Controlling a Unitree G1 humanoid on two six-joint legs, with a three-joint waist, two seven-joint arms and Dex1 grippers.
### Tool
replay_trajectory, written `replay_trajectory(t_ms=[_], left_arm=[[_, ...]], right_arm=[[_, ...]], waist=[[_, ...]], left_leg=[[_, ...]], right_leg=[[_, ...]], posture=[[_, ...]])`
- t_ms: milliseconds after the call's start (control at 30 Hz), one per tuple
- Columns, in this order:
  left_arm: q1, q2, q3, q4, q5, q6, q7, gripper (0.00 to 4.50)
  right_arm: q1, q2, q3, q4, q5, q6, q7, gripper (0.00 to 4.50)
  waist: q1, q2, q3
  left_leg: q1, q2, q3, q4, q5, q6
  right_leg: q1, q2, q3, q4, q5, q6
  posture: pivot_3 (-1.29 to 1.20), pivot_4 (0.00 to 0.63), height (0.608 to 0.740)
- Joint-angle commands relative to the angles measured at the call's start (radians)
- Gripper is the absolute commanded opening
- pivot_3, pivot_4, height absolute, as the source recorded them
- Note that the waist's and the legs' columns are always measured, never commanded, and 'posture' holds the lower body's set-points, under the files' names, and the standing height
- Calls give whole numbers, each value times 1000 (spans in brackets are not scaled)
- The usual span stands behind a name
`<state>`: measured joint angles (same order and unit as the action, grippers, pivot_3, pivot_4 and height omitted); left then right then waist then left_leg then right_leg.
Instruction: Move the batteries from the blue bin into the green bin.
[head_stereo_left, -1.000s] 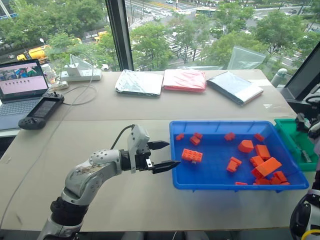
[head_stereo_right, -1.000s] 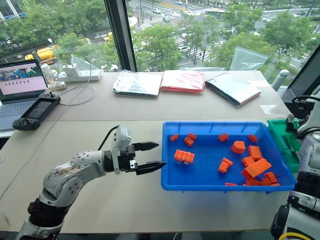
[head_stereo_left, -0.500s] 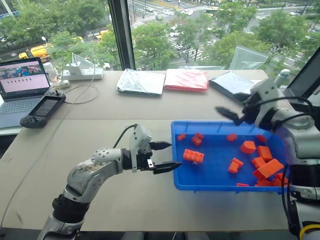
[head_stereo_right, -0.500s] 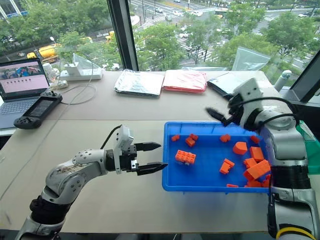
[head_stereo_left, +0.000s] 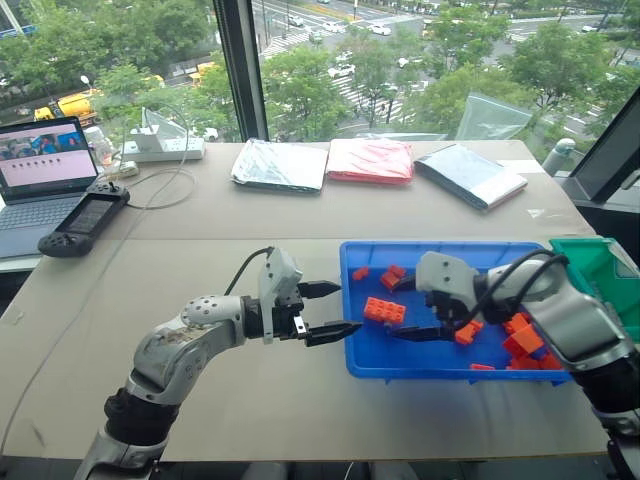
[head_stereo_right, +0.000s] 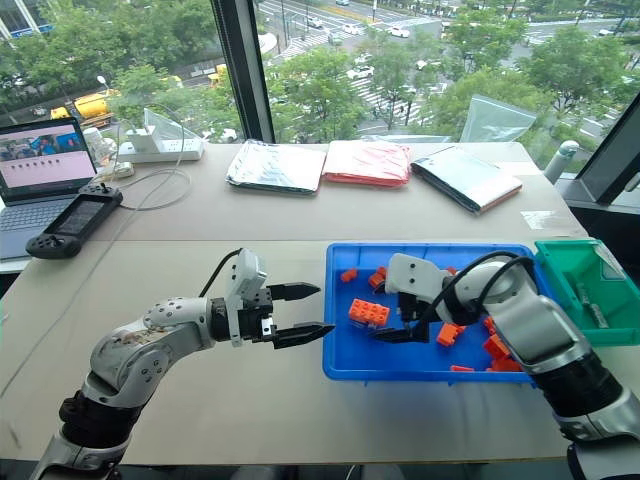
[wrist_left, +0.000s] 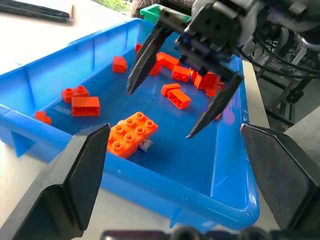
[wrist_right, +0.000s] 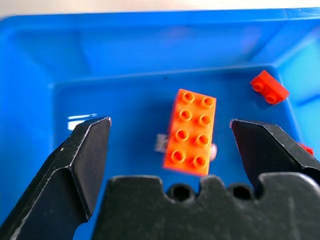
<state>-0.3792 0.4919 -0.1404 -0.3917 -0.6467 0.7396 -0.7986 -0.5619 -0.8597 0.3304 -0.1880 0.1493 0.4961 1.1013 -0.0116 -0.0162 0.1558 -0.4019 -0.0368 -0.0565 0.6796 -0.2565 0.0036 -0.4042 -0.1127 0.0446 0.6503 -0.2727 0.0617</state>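
Worktop (head_stereo_left: 250, 400), pale, ran to the window; laptop (head_stereo_left: 40, 170) cut off at the left edge, black handheld controller (head_stereo_left: 82, 222) beside it, white power strip (head_stereo_left: 163, 148) behind. Three flat packets lay along the far side: silver (head_stereo_left: 280, 163), red (head_stereo_left: 370, 158), grey (head_stereo_left: 470, 173).

Blue bin (head_stereo_left: 380, 362) sat right of centre, scattered with orange-red bricks; its right part was hidden behind the right arm. Green bin (head_stereo_right: 570, 262) stood just beside the blue bin's right end, partly cut off in the left eye view; a thin grey object (head_stereo_right: 588, 303) lay inside, too small to identify.

Left gripper (head_stereo_left: 325, 310) hovered level just outside the blue bin's left wall, fingers apart, empty. Right gripper (head_stereo_left: 410, 308) hung over the left part of the blue bin, fingers (wrist_left: 207, 111) spread wide, nothing between them.

Large eight-stud brick (wrist_right: 192, 131) lay propped up off the bin floor below the right gripper. One battery (wrist_left: 145, 145) was touching that brick, mostly hidden under it: only a silver-grey end showed on each side in the right wrist view. Whether other batteries remained among the bricks could not be made out.
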Motion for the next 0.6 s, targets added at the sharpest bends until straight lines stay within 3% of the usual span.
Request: replay_trajectory(t_ms=[33, 367, 500, 600], left_arm=[[-1, 6, 17, -28, -2, -12, 0, 4500], [12, 8, 20, -38, -4, -11, 9, 4500], [11, 8, 21, -36, -4, -14, 9, 4500], [12, 6, 19, -37, -4, -15, 10, 4500]], right_arm=[[-26, 40, 11, 17, -53, 11, -40, 4453], [-13, 115, 46, 79, -110, 95, -82, 4453], [-14, 122, 43, 80, -113, 92, -82, 3534], [-16, 126, 45, 86, -124, 79, -89, 2388]], waist=[[1, 0, 0], [-1, 0, 0], [-1, 0, 0], [-1, 0, 0]], left_leg=[[-1, 0, 0, 0, 0, 0], [-2, 0, -1, 0, 0, -1], [0, 0, -1, 0, 0, 0], [0, 0, -1, 0, 0, 0]], right_leg=[[-1, 0, 0, 0, 0, 0], [-2, 0, 0, 0, 0, 0], [0, 0, 0, 0, 0, 0], [0, 0, 0, 0, 0, 0]], posture=[[0, 150, 740], [0, 150, 740], [0, 150, 740], [0, 150, 740]])
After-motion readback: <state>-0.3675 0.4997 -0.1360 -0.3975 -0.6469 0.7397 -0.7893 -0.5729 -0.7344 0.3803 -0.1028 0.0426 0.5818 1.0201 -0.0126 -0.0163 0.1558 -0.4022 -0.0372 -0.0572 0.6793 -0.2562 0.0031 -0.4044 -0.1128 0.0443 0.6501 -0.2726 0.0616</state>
